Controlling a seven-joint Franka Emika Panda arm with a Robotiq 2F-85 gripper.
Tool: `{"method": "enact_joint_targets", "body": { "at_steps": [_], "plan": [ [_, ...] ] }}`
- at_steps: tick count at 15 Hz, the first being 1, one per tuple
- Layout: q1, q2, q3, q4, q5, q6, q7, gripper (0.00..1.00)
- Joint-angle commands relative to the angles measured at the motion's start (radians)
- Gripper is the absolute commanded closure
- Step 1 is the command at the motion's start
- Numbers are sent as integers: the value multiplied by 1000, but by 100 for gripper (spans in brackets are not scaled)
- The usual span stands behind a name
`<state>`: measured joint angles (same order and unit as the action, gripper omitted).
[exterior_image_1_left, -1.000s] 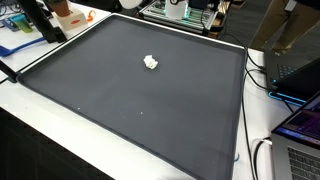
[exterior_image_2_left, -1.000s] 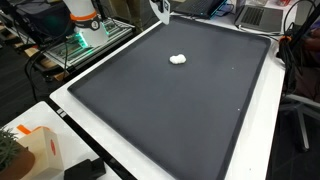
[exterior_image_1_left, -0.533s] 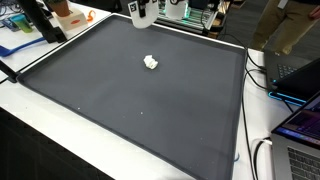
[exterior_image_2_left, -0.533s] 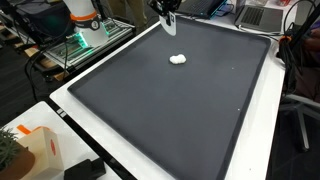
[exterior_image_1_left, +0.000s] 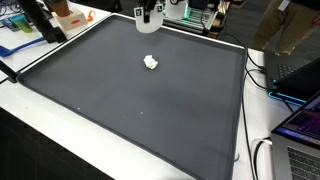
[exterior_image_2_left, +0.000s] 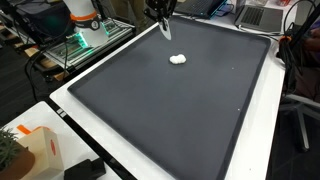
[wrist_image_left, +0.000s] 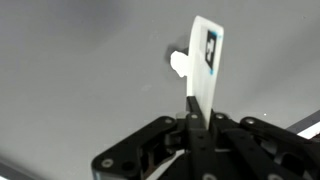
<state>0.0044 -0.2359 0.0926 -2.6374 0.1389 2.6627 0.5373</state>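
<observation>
My gripper (wrist_image_left: 192, 115) is shut on a thin white card (wrist_image_left: 205, 62) with a black mark near its top, which stands up from the jaws. Just past the card, a small white lump (wrist_image_left: 179, 63) lies on the dark grey mat (wrist_image_left: 80, 70). In both exterior views the gripper (exterior_image_1_left: 148, 14) (exterior_image_2_left: 163, 22) hangs over the mat's far edge with the white card (exterior_image_1_left: 146, 19) in it. It is a short way above and behind the lump (exterior_image_1_left: 151, 63) (exterior_image_2_left: 178, 59) and does not touch it.
The mat (exterior_image_1_left: 140, 110) covers most of a white table (exterior_image_1_left: 40, 150). An orange and white box (exterior_image_2_left: 38, 150), a laptop (exterior_image_1_left: 300, 130) with cables, and the robot's base (exterior_image_2_left: 85, 25) stand around the edges. A person (exterior_image_1_left: 290, 20) stands behind the table.
The gripper, only partly in the exterior views a second ago, has come down from the top edge over the mat's far side, with the card, closer to the white lump. The lump has not moved.
</observation>
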Motion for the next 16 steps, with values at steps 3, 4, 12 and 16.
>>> {"method": "enact_joint_targets", "body": {
  "at_steps": [3,4,12,16],
  "plan": [
    [-34,47,53,13,-51,16,153,99],
    [-32,55,58,18,-55,6,182,99],
    [-4,103,60,26,-114,-8,365,99],
    [-2,99,54,22,-124,1,364,99]
  ]
}}
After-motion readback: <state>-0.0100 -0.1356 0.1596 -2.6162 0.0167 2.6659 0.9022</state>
